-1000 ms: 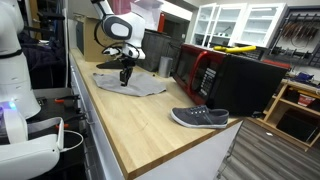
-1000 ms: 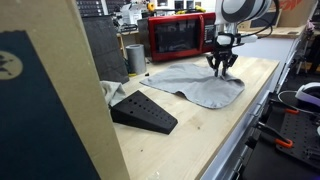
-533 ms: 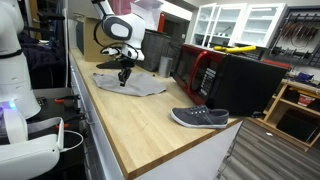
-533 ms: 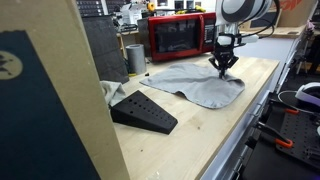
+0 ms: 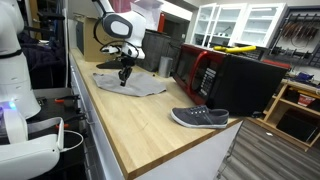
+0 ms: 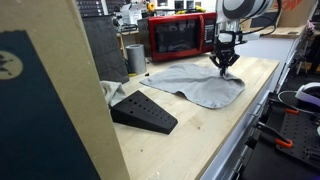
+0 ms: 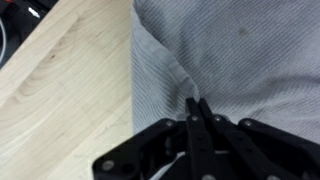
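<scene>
Pinching a raised fold of the one grey cloth (image 7: 240,50), the tool (image 7: 197,108) has both fingers pressed together with fabric caught between the tips. In both exterior views it stands upright over the cloth's edge (image 5: 124,82) (image 6: 224,64). The cloth lies spread on the wooden desk (image 5: 150,135) – mostly flat, creased where it is gripped. Beyond it stands one red microwave (image 6: 180,38), with one metal cup (image 6: 135,58) just beside that. Close beside the cloth, one black wedge (image 6: 143,112) sits on the desk – and in an exterior view one grey shoe (image 5: 200,118) rests near the desk's corner.
</scene>
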You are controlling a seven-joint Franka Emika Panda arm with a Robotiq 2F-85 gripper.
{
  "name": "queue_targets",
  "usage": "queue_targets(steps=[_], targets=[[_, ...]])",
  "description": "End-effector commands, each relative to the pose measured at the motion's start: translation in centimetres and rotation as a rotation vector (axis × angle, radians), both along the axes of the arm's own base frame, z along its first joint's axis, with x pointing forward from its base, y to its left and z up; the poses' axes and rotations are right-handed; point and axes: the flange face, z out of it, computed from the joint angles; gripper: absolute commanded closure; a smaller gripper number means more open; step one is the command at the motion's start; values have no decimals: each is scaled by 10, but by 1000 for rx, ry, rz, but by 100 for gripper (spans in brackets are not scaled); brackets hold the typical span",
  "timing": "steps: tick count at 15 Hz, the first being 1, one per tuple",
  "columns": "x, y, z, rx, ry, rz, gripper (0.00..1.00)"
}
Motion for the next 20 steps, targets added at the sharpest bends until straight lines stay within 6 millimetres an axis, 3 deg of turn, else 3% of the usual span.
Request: queue_targets(steps=[1,6,11,12,15,20], targets=[[-12,-20,30,-22,-24,-48,99],[-32,-45,43,-26,40,-69,99],[-50,-30,45,90,200,22,99],[-52,-26,45,115,231,45,92],[-57,-21,47,136,297,85,100],[-56,-23,51,98,320,106,99]])
